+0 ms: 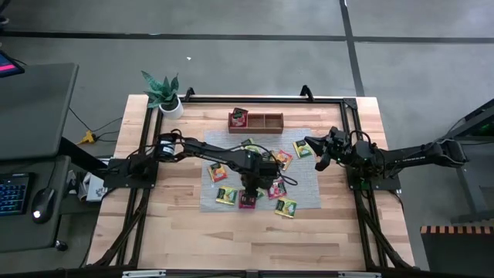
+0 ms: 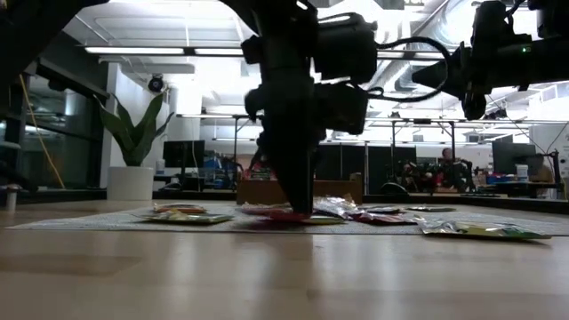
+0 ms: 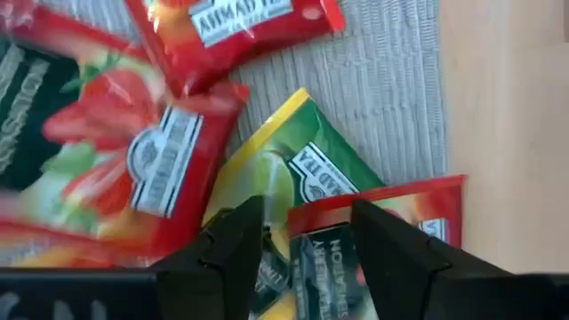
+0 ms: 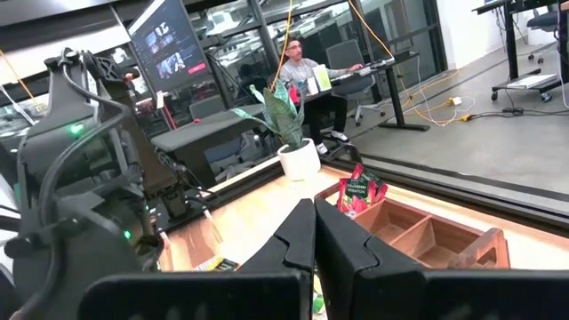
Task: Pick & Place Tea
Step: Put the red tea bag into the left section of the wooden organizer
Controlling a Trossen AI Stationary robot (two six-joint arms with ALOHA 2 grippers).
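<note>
- Okay, I see my left gripper [image 1: 247, 198] low at frame centre, fingers part open, straddling a red sachet [image 3: 391, 227] on the grey mat [image 1: 309, 193].
- Other sachets [image 1: 286, 206] are scattered around it on the mat.
- Red sachets [image 4: 360, 193] stand in the wooden tray [image 1: 266, 121], upper centre.
- Right gripper [image 1: 320, 162] hovers right of centre, fingers pressed together, empty.

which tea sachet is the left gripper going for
The red sachet at the mat's front edge: the left gripper has open fingers astride its top edge, beside the green-and-yellow one.
</note>
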